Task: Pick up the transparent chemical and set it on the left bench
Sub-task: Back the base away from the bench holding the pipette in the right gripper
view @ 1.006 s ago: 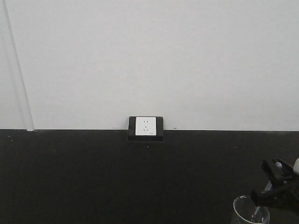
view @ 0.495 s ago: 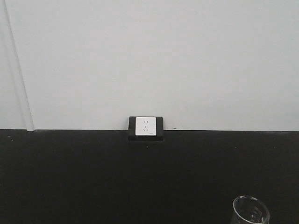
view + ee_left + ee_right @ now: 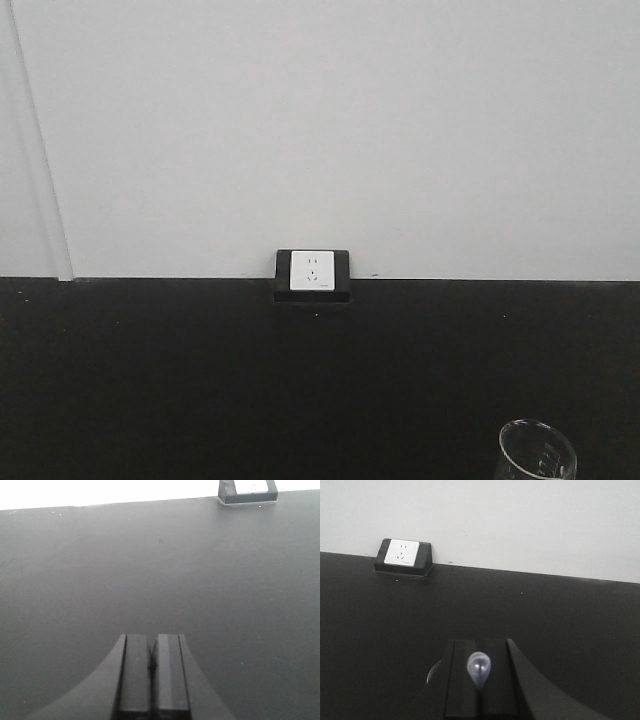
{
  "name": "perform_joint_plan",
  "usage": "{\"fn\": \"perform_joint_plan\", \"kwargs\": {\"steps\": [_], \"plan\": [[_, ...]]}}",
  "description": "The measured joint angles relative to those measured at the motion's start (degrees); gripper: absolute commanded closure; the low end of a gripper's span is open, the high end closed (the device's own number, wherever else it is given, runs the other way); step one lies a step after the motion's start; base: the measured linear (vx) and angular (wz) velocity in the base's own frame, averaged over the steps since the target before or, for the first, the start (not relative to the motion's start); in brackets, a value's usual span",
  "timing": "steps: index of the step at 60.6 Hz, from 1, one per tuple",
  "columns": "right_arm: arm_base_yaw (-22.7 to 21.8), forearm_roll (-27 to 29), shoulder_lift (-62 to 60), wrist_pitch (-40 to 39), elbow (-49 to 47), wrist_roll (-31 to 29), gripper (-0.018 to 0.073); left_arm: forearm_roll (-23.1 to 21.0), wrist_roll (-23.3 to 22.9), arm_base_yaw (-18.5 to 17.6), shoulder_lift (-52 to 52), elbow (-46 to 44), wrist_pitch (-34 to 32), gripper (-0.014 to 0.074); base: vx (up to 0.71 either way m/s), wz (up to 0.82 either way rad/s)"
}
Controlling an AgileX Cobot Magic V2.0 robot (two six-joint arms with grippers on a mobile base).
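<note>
While the clear glass beaker (image 3: 538, 455) stands at the near right edge of the black countertop (image 3: 200, 380), well apart from the wall socket (image 3: 312, 270), the right gripper (image 3: 479, 646) appears pinched on the clear bulb of the dropper pipette (image 3: 479, 666), a sliver of glass rim showing just beside it. The left gripper (image 3: 152, 644) hangs over the countertop, jaws pressed together on nothing. Thin glass is light, slick and brittle, so I judge a gentle grip across the beaker's wall under the rim safer than the soft bulb
</note>
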Motion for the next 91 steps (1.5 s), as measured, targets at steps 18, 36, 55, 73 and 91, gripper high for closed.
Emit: {"fn": "perform_joint_plan", "kwargs": {"steps": [18, 36, 55, 73, 91], "plan": [[0.00, 0.00, 0.00, 0.00, 0.00, 0.00, 0.0564, 0.00, 0.00, 0.00, 0.00, 0.00, 0.00, 0.0600, 0.00, 0.00], [0.00, 0.00, 0.00, 0.00, 0.00, 0.00, 0.0564, 0.00, 0.00, 0.00, 0.00, 0.00, 0.00, 0.0600, -0.03, -0.08], [0.00, 0.00, 0.00, 0.05, 0.00, 0.00, 0.0564, 0.00, 0.00, 0.00, 0.00, 0.00, 0.00, 0.0600, -0.11, -0.23], [0.00, 0.00, 0.00, 0.11, 0.00, 0.00, 0.0564, 0.00, 0.00, 0.00, 0.00, 0.00, 0.00, 0.0600, -0.15, -0.18], [0.00, 0.00, 0.00, 0.32, 0.00, 0.00, 0.0564, 0.00, 0.00, 0.00, 0.00, 0.00, 0.00, 0.0600, -0.22, 0.06]]}}
